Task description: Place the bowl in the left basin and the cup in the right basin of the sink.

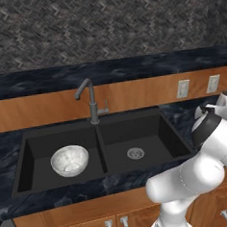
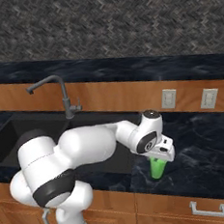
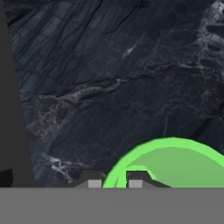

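The jaws were closed on the rim of the cup (image 2: 158,167), one tip inside and one outside. The cup stood upright on the dark marbled surface (image 2: 204,144) just right of the sink (image 1: 149,115). The bowl (image 1: 69,160) sat in the left basin (image 1: 36,155); the right basin (image 1: 151,136) held none.

Dark herringbone tile wall (image 1: 103,24) across the back, above a dark marbled ledge (image 2: 129,66). Below that, a band of warm wood panelling (image 1: 133,92) carrying two pale wall outlets (image 2: 169,98) side by side toward its right end. Dark, white-veined marble worktop (image 2: 204,144) running to the front edge. Beneath the front edge, wooden cabinet fronts (image 2: 157,211) with silver bar handles (image 2: 208,210). Even, flat lighting with no hard shadows.
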### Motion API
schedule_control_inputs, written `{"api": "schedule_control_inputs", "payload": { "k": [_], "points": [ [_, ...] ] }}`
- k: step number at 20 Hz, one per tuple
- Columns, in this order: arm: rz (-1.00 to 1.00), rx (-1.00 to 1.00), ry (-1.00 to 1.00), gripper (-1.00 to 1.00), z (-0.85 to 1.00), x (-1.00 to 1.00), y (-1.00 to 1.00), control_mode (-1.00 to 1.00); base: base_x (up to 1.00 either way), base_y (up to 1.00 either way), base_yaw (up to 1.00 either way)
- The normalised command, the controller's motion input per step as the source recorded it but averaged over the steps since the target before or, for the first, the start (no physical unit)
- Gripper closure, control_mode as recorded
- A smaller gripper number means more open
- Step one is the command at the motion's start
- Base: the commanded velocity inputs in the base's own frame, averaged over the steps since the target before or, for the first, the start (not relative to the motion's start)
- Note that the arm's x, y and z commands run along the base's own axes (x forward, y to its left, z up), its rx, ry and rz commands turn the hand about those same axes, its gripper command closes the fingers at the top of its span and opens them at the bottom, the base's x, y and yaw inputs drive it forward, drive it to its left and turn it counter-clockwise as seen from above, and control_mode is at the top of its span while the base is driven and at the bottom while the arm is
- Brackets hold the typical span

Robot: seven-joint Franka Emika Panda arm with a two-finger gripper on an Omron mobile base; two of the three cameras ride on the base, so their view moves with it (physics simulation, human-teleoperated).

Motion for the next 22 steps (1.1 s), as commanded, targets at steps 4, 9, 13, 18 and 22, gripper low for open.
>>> {"api": "schedule_control_inputs", "payload": {
  "k": [4, 9, 13, 18, 22],
  "points": [
    [0.0, 0.0, 0.0, 1.0, 0.16, 0.0, 0.15, -1.0, 0.0, 0.0, 0.0],
    [0.02, -0.07, 0.0, 1.0, 0.29, 0.0, 0.26, -1.0, 0.0, 0.0, 0.0],
    [0.07, -0.12, 0.0, 1.0, 0.29, 0.0, 0.42, -1.0, 0.0, 0.0, 0.0],
    [0.1, -0.06, 0.0, 1.0, 0.26, 0.01, 0.4, -1.0, 0.0, 0.0, 0.0],
    [0.1, 0.0, 0.0, 1.0, 0.22, 0.05, 0.39, -1.0, 0.0, 0.0, 0.0]
  ]
}}
